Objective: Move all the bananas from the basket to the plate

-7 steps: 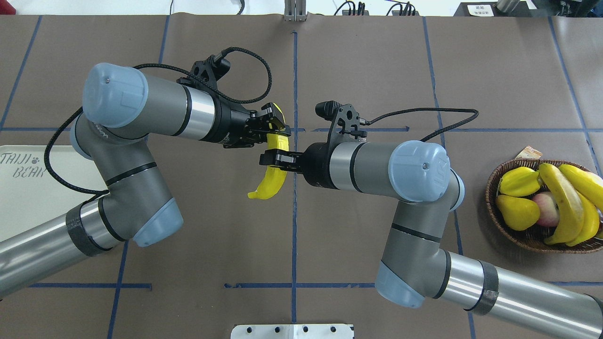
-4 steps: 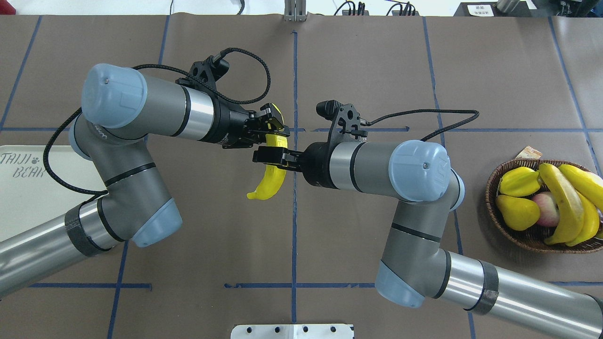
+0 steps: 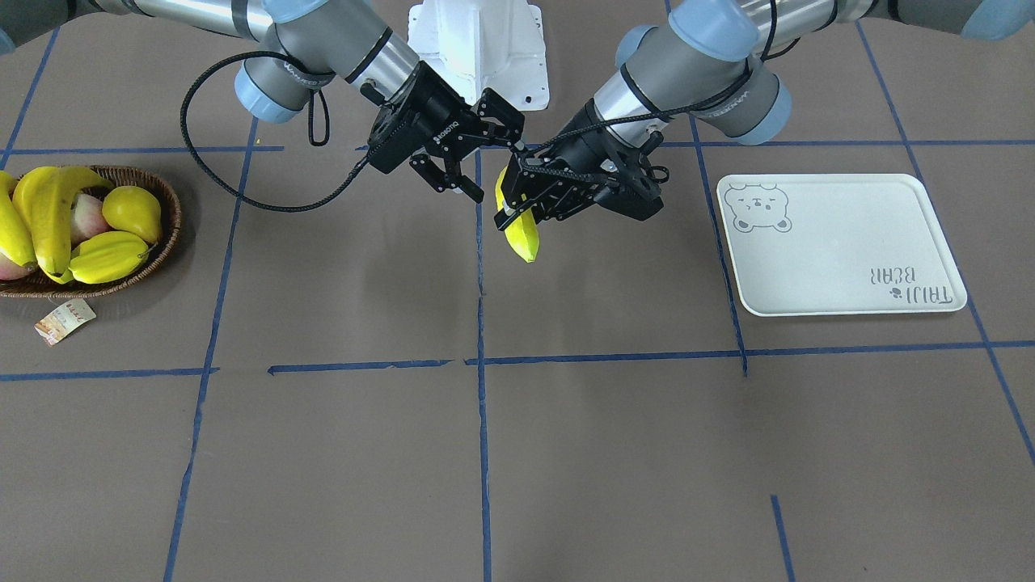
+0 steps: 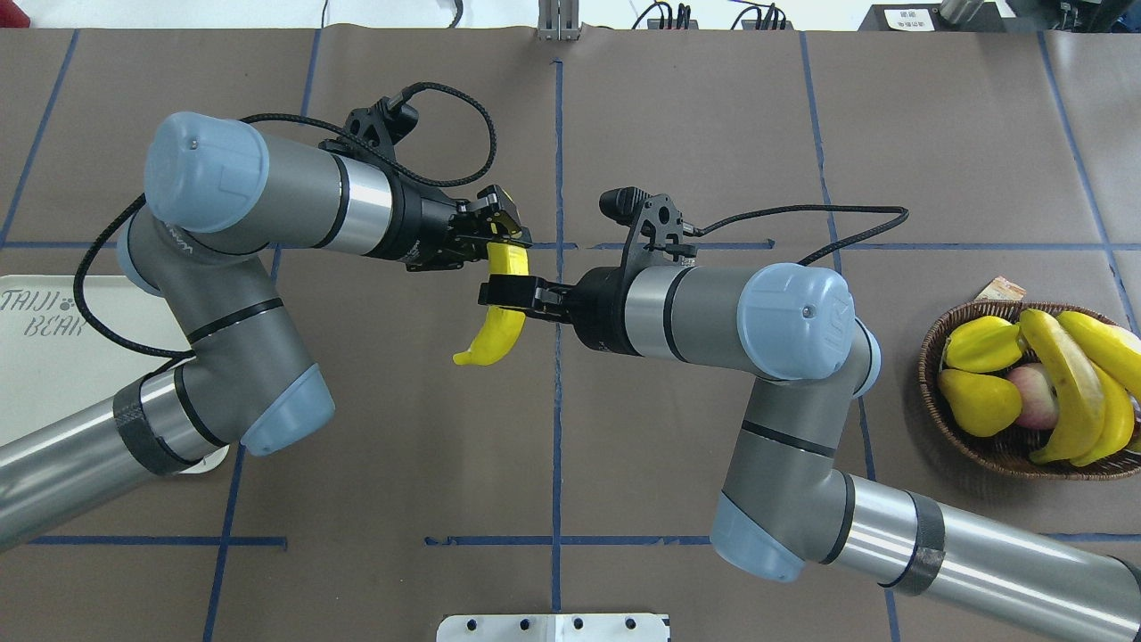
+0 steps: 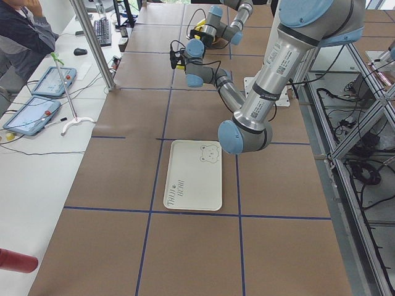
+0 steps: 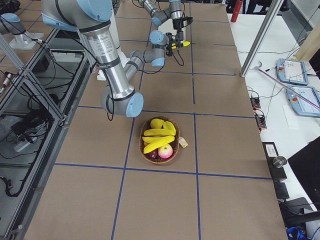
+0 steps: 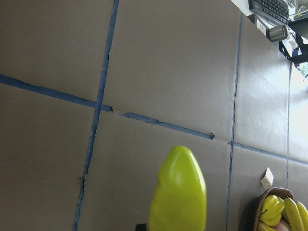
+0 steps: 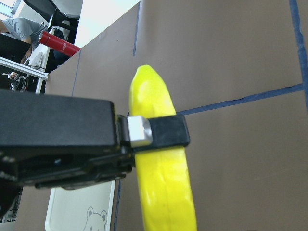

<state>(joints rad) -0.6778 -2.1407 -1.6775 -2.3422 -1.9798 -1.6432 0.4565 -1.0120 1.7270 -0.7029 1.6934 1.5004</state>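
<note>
Nearest the plate [image 3: 841, 242], the banana [image 4: 493, 334] was bright yellow; the plate itself was off-white with a grey bear face and grey lettering. The table [image 4: 695, 116] was brown with blue tape lines [image 4: 557, 428]. The dark-brown wicker basket [image 4: 991, 453] held yellow bananas [image 4: 1065, 383], other yellow fruit [image 4: 979, 401] and a pink-red apple [image 4: 1034, 397].

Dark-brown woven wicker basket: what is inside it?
Three long yellow bananas, a ridged yellow starfruit, a plump yellow pear-like fruit and a pink-red apple. They cover the basket floor; anything beneath is hidden.
</note>
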